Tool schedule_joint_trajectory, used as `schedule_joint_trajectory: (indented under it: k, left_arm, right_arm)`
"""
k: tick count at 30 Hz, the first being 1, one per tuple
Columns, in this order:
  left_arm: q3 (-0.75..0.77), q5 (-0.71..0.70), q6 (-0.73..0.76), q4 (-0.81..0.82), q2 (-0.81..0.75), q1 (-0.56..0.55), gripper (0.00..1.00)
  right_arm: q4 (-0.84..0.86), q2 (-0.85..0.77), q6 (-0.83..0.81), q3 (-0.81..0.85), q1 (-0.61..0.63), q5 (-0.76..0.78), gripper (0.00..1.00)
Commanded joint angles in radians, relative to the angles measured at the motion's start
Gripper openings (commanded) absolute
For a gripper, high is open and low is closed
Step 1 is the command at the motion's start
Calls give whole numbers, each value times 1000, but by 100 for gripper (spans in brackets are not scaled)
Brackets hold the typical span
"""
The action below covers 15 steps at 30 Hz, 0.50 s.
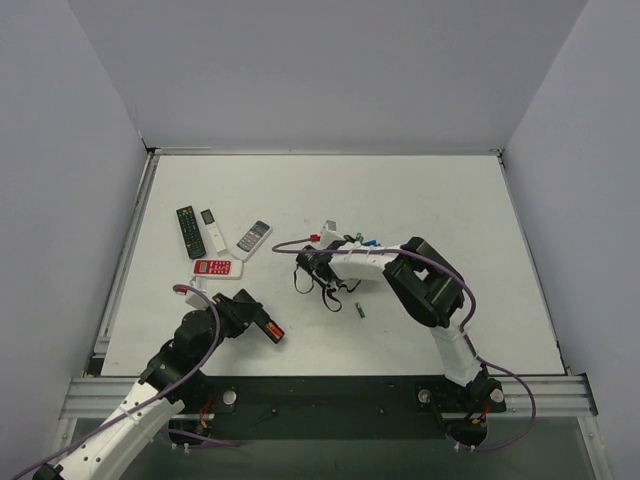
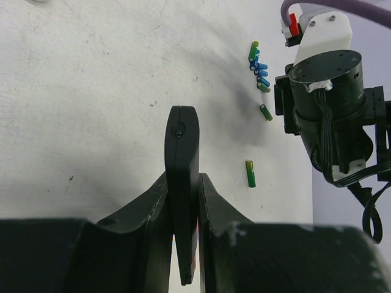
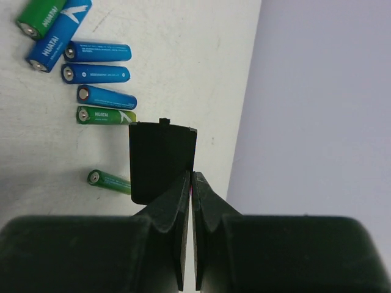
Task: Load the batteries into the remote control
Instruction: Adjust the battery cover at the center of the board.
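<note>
1. White flat worktop (image 1: 420, 190): it carries every loose item we list below.

2. Left black-and-white robot arm (image 1: 190, 345), at the near left corner. Its jaws are clenched on item 4.

3. Right black-and-white robot arm (image 1: 430, 285), bent across the middle of the worktop. Its jaws are pressed together on item 9.

4. Slim plain black rectangular remote bar (image 2: 182, 134): we see it edge-on in the left wrist view, pinched between the left jaws with its rounded end sticking out past them. From above, an orange-red patch (image 1: 273, 332) shows on it. We cannot tell whether that patch is a seated cell.

5. Black remote with coloured buttons (image 1: 190, 232), far left of the worktop.

6. Red-and-white remote (image 1: 215, 268), just nearer than item 5.

7. Grey-and-white remote (image 1: 253, 238), lying at a slant to the right of item 8.

8. Small white narrow remote (image 1: 210, 231), beside item 5.

9. Small flat black cover piece (image 3: 162, 159), gripped by its lower edge in the right jaws.

10. Loose cluster of blue and green cylinder batteries (image 3: 98, 73), lying on the worktop near the right jaws. One green cell (image 3: 110, 181) is partly hidden behind the cover's left edge.

11. Single green-and-yellow battery (image 2: 250, 173), lying apart from the cluster, between the two arms.
</note>
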Motion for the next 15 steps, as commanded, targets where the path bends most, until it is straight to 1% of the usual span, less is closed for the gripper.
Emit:
schedule_joint_trajectory:
  k: [1, 8, 11, 15]
  left_arm:
    - [54, -29, -2, -42, -28, 5, 0]
    - [61, -31, -1, -48, -31, 5, 0]
    - [60, -31, -1, -50, -33, 5, 0]
    - [60, -29, -2, -48, -36, 5, 0]
  right_arm:
    - [-55, 46, -6, 36, 65, 145, 0]
    - [-58, 139, 6, 47, 147, 160, 0]
    - [-58, 158, 4, 51, 164, 162, 0]
    - [-60, 155, 10, 50, 191, 122, 0]
